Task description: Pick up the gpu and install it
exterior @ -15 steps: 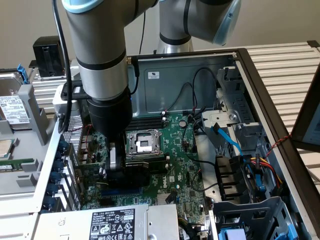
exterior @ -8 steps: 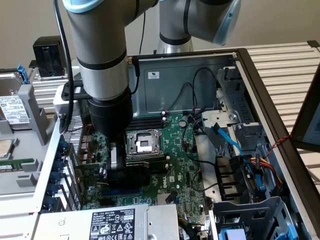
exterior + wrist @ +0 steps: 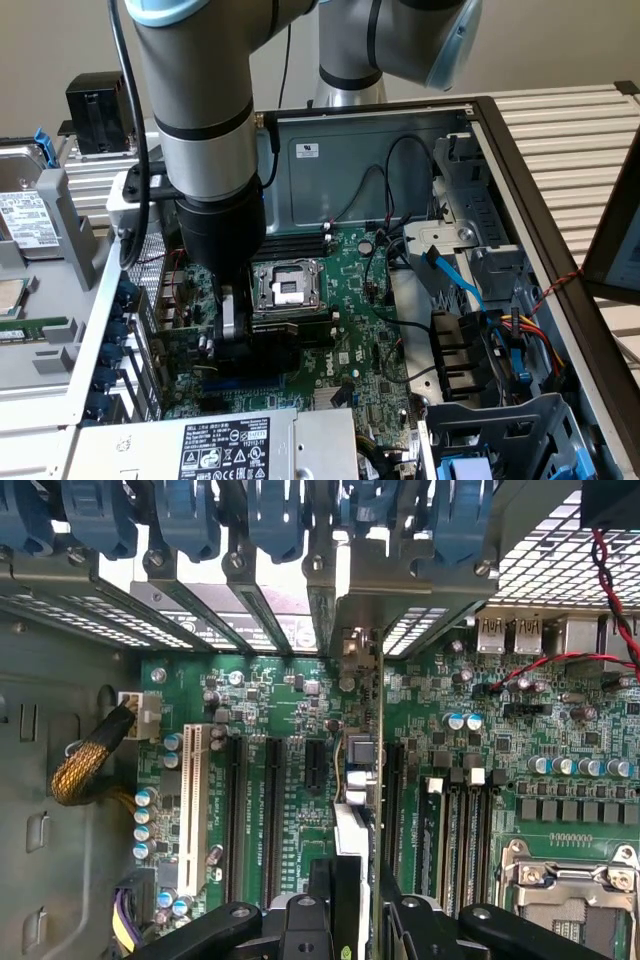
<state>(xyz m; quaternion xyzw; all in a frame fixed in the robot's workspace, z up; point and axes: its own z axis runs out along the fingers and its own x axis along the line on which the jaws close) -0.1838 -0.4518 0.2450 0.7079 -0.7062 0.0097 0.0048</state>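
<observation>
The gpu [image 3: 358,810] was up in the tool [image 3: 360,885], pinched edge-on between its two fingers, so the pickup looked done and this was the install part.

Going across the exterior view from its left:

- A hard drive [image 3: 25,215] sat outside the case.
- Next came the row of blue slot clips [image 3: 125,305] on the rear wall.
- Then the tool reached straight down into the case, holding the gpu low over the motherboard [image 3: 350,345], just beside the CPU socket [image 3: 285,287].
- Well off toward that view's right were the blue SATA cable [image 3: 455,280] and the drive cage [image 3: 495,425].

From the wrist cam, the gpu ran in line with the black expansion slots [image 3: 272,810], with its far end pointing at the rear openings under the clips. I couldn't tell if the edge connector was touching a slot or just hovering over it.

My guess is that seating it called for three things: the board kept square to its slot, the bracket end lined up with its opening, and a straight, even push with no tilt. Otherwise the connector would've caught on the slot's lip.
</observation>
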